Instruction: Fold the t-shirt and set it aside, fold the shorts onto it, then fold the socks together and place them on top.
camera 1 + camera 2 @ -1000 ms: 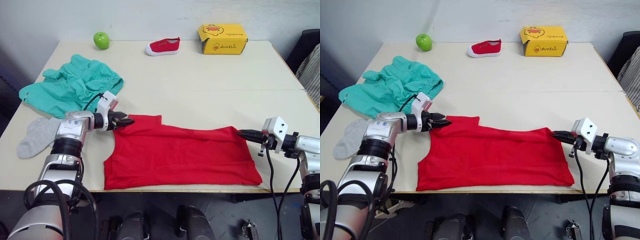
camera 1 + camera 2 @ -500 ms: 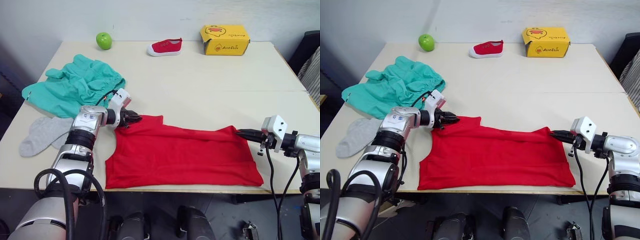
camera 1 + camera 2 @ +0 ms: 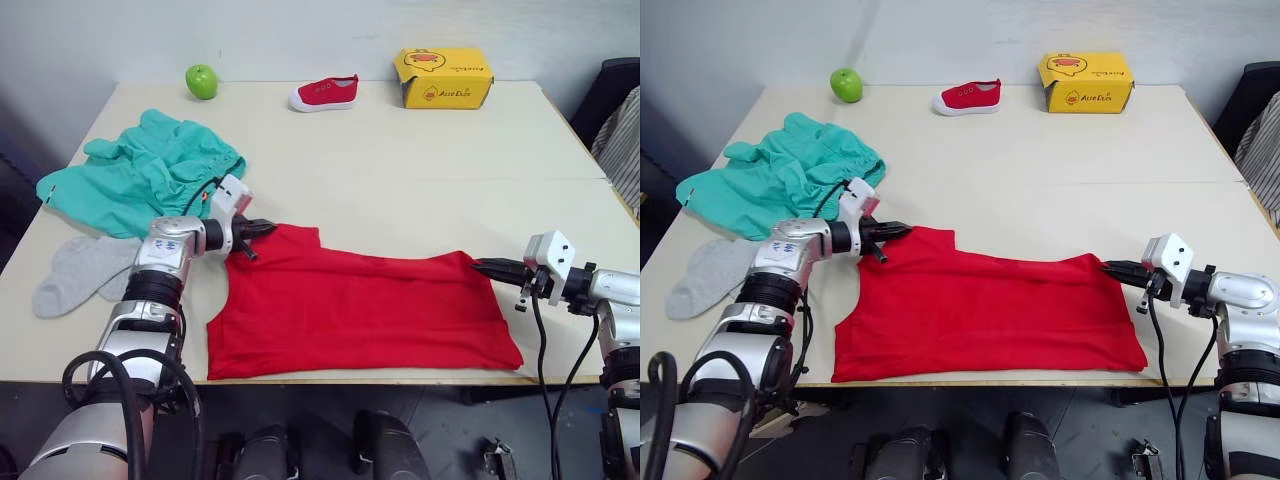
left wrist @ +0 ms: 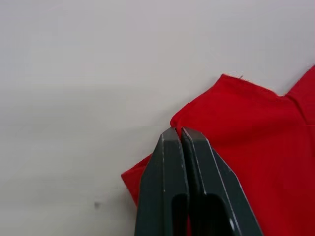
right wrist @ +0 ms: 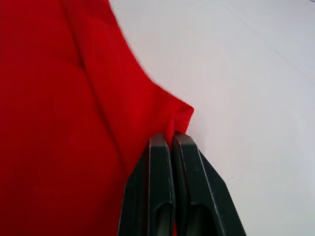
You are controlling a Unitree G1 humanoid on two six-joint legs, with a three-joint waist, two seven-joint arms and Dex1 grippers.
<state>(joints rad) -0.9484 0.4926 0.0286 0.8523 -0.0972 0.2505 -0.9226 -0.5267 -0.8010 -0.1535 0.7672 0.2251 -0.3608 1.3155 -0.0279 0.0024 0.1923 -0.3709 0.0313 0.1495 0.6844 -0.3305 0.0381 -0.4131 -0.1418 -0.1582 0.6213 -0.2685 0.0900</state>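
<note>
The red t-shirt [image 3: 360, 305] lies folded into a wide strip along the table's near edge. My left gripper [image 3: 262, 228] is shut on its far left corner, and the cloth [image 4: 236, 128] bunches at the fingertips [image 4: 170, 135]. At the other end, my right gripper [image 3: 480, 265] is shut on the far right corner, where the fabric [image 5: 74, 98] puckers up between the tips. The teal shorts [image 3: 140, 175] lie crumpled at the left of the table. Just nearer than them, the grey socks [image 3: 80, 272] lie flat by the left edge.
Along the table's far side stand a green apple [image 3: 201, 80], a small red shoe [image 3: 323, 93] and a yellow box [image 3: 444, 77]. A dark chair [image 3: 615, 95] stands past the right edge. The tabletop [image 3: 420, 170] between the shirt and those items is bare.
My left gripper reached the shirt's far left corner and closed on it. The right gripper has kept its hold and place.
</note>
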